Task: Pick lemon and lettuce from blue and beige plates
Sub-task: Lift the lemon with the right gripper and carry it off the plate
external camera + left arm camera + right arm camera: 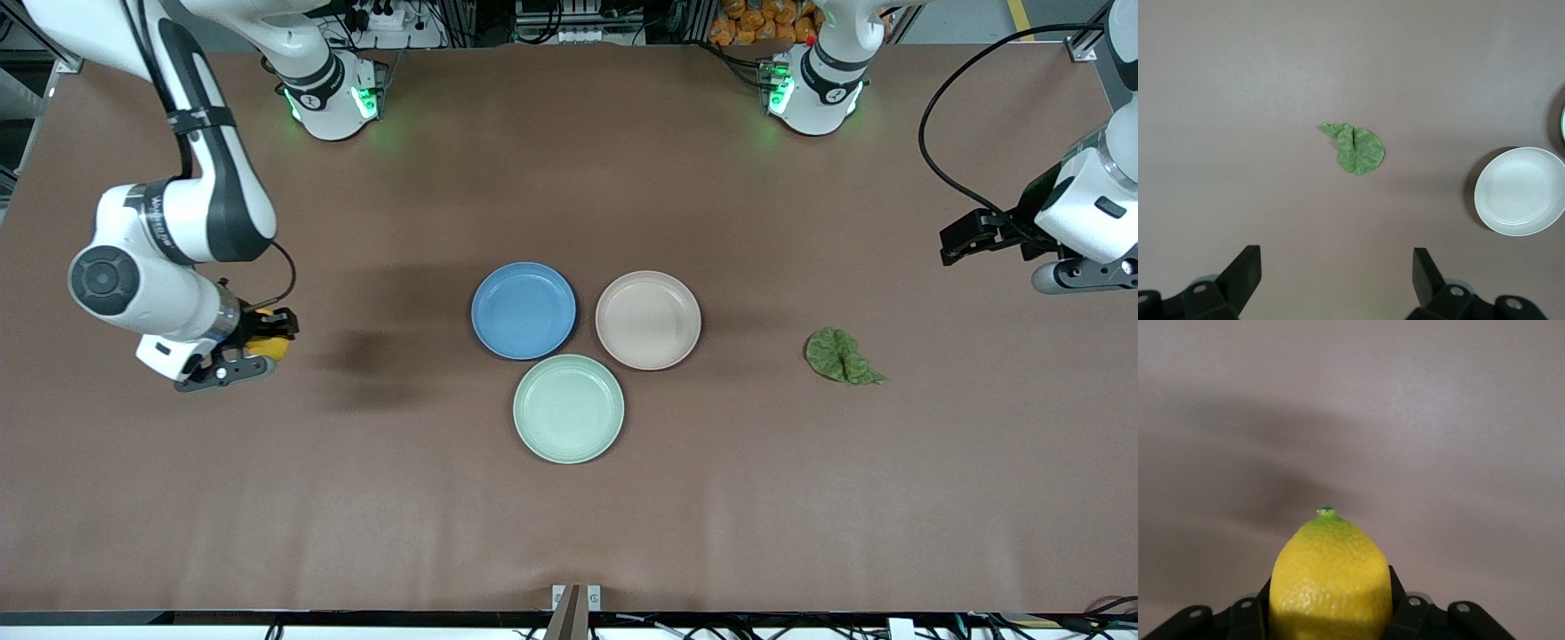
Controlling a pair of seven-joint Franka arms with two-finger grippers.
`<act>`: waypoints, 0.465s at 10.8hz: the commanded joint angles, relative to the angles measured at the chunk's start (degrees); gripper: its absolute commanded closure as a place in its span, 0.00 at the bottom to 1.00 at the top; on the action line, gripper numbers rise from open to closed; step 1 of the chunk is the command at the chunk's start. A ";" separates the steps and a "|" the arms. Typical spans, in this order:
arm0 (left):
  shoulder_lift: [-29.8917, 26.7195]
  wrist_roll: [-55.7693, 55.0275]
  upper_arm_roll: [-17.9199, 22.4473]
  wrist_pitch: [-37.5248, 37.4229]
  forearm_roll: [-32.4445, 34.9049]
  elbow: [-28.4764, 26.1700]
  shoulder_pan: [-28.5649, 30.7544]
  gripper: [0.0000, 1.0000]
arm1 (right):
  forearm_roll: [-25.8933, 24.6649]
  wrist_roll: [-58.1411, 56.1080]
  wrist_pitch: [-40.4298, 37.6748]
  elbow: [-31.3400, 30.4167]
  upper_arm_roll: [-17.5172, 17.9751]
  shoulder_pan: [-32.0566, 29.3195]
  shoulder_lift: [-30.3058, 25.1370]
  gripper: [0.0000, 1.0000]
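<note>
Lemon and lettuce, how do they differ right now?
The lemon is yellow and plump; the lettuce is a flat, crinkled green leaf. The lemon is clamped in the right gripper above the table toward the right arm's end; the lettuce lies loose on the table toward the left arm's end, with the left gripper open above it. Neither is on a plate.

Front view: high, facing the robots' bases, whole table [569, 533] in frame.
Left wrist view: looking down from well above, sharing lettuce [1355, 148] [842, 356] and beige plate [1519, 191] [648, 320] with front view.
Right wrist view: very close on lemon [1330, 580].
</note>
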 commanded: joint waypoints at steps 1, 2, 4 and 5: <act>-0.17 1.70 -0.13 -0.61 -0.15 0.28 0.35 0.00 | 0.60 -1.16 7.53 -6.03 -0.03 -1.07 -1.16 1.00; -0.17 1.70 -0.13 -0.70 -0.15 0.28 0.61 0.00 | 0.60 -1.07 9.92 -7.36 -0.03 -1.16 -0.38 1.00; 0.09 2.31 -0.21 -0.61 -0.15 0.37 0.79 0.00 | 0.60 -0.98 13.00 -8.07 -0.03 -2.03 2.25 0.98; 0.10 2.31 -0.21 -0.61 -0.15 0.37 0.53 0.00 | 0.60 -0.89 14.41 -8.07 -0.03 -2.04 3.66 0.98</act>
